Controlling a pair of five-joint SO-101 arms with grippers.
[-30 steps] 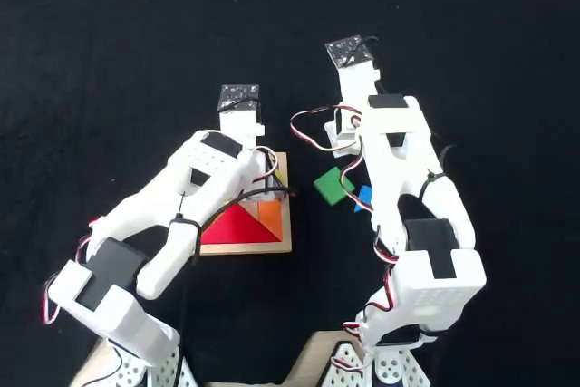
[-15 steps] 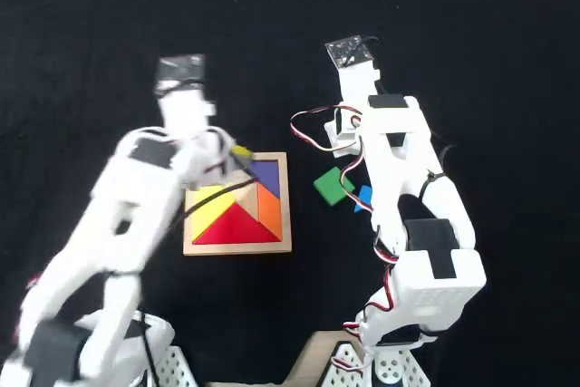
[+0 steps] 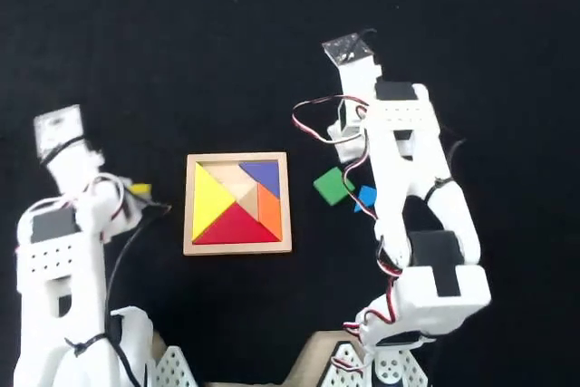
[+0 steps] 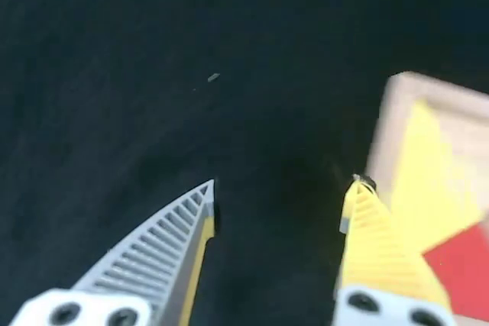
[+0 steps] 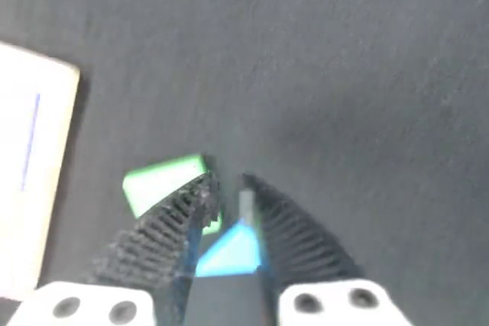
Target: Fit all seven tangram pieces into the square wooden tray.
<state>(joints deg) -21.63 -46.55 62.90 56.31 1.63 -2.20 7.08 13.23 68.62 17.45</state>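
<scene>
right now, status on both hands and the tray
Left hand open, off the tray on its left side. Right hand slightly open above blue piece, green piece beside it. Both pieces outside tray.

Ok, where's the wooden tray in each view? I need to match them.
High view: the wooden tray lies near the picture's centre.
Left wrist view: its rim sits just beyond the open left gripper, yellow piece inside.
Right wrist view: likely the pale slab beyond the green piece.
Shared landmarks: yellow piece links high and left wrist; green piece links high and right wrist.

tray (image 3: 237,248) partly filled, green piece (image 3: 333,186), blue piece (image 3: 363,195) beside
</scene>
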